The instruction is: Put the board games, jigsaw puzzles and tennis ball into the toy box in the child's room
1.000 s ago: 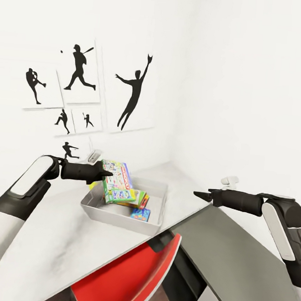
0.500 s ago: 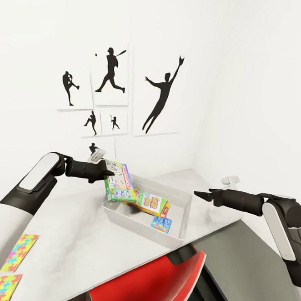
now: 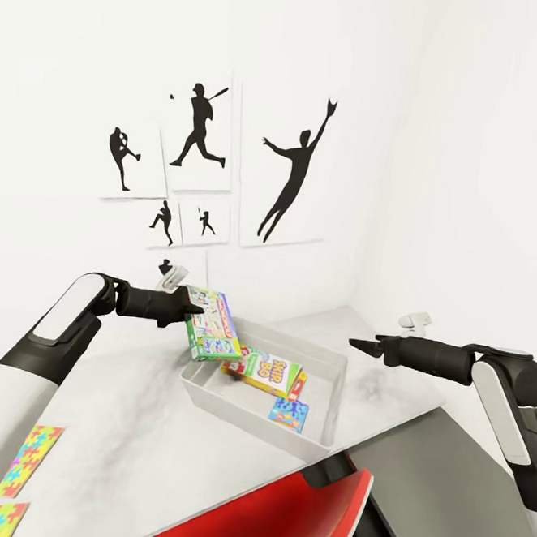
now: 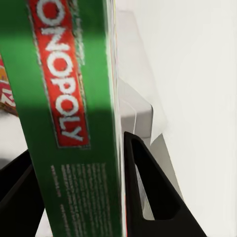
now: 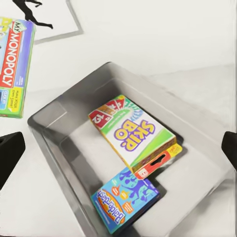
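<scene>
Two jigsaw puzzles (image 3: 14, 482) lie on the table (image 3: 125, 419), well behind and below the left pincer (image 3: 190, 310), so they appear still to be packed. That pincer is clenched on the Monopoly box (image 3: 213, 326), held upright just over the toy box's (image 3: 322, 399) left rim. Ahead of it, inside, lie the Skip-Bo box (image 5: 136, 136) and a blue box (image 5: 123, 197). The right pincer (image 3: 359, 344) hovers empty, spread wide, beyond the tray; the tennis ball is unseen
</scene>
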Motion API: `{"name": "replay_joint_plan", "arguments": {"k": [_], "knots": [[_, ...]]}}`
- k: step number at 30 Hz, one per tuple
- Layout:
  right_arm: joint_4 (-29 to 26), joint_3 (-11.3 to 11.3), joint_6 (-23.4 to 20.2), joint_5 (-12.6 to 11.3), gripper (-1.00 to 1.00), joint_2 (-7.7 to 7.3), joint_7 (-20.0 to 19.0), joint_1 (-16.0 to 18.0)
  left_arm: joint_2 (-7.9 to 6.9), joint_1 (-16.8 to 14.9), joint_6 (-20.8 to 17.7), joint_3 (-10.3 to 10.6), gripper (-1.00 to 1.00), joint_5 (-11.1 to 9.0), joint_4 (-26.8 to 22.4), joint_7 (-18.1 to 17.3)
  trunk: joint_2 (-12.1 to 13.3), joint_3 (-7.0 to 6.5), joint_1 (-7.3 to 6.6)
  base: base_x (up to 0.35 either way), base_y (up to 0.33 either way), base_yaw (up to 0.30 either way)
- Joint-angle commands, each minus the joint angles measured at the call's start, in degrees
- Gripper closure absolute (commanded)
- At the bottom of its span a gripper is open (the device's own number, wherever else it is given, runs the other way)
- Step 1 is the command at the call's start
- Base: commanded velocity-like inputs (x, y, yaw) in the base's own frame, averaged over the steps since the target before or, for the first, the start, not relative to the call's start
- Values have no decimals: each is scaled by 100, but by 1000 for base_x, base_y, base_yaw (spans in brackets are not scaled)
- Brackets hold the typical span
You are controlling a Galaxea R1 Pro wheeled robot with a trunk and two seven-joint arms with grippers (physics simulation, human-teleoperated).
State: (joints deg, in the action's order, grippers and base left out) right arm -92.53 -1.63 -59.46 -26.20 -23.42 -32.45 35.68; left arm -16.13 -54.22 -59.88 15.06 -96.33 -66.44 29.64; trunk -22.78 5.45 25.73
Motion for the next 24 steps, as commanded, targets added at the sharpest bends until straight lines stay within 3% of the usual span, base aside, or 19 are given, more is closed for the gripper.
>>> {"name": "replay_joint_plan", "arguments": {"k": [1, 2, 4, 6, 8, 11, 15, 17, 18, 19, 22, 24], "knots": [[-2, 1, -14, 36, -100, -2, -37, 8, -4, -9, 6, 12, 100, -64, 4, 55, -13, 13, 5, 78, -33, 0], [-2, 3, -19, 36, -100, -2, -37, 8, -3, -14, 6, 16, 100, -64, 19, 54, -13, 13, 5, 63, -26, 0], [-2, 20, -54, 34, -100, -8, -42, 16, 168, -100, 30, 31, 100, -32, 492, 41, -13, 13, 5, 12, -5, 0], [-2, 27, -54, 30, -100, -9, -42, 17, 198, -207, 33, 30, 100, 138, 647, 15, -13, 13, 5, 3, -1, 0], [-2, 30, -54, 28, -100, -12, -42, 18, 248, -395, 14, 54, 100, 287, 1181, -330, -13, 13, 5, 1, 0, 0], [-2, 31, -54, 28, -100, -13, -42, 18, 265, -512, 2, 218, 100, 323, 1407, -735, -13, 13, 5, 0, 0, 0], [-2, 31, -54, 22, -100, -13, -62, 18, 450, -782, -4, 751, 100, 343, 1581, -1248, -13, 13, 5, 0, 0, -13], [-2, 33, -54, 20, -100, -13, -166, 22, 722, -944, -5, 1212, 100, 348, 1733, -1641, -13, 13, 5, 0, 0, -148], [-2, 34, -54, 20, -100, -13, -212, 23, 780, -984, -5, 1350, 100, 354, 1762, -1747, -13, 13, 5, 0, 0, -201], [-2, 36, -54, 19, -100, -13, -310, 24, 863, -1073, -5, 1645, 100, 361, 1834, -1964, -13, 13, 5, 0, 0, -233], [-2, 39, -54, 21, -100, -25, -456, 26, 914, -1212, -3, 2223, 100, 368, 2037, -2437, -13, 13, 5, 0, 0, -255], [-2, 39, -54, 21, -100, -34, -518, 28, 870, -1256, 2, 2603, 100, 441, 2218, -2861, -13, 13, 5, 0, 0, -253]]}}
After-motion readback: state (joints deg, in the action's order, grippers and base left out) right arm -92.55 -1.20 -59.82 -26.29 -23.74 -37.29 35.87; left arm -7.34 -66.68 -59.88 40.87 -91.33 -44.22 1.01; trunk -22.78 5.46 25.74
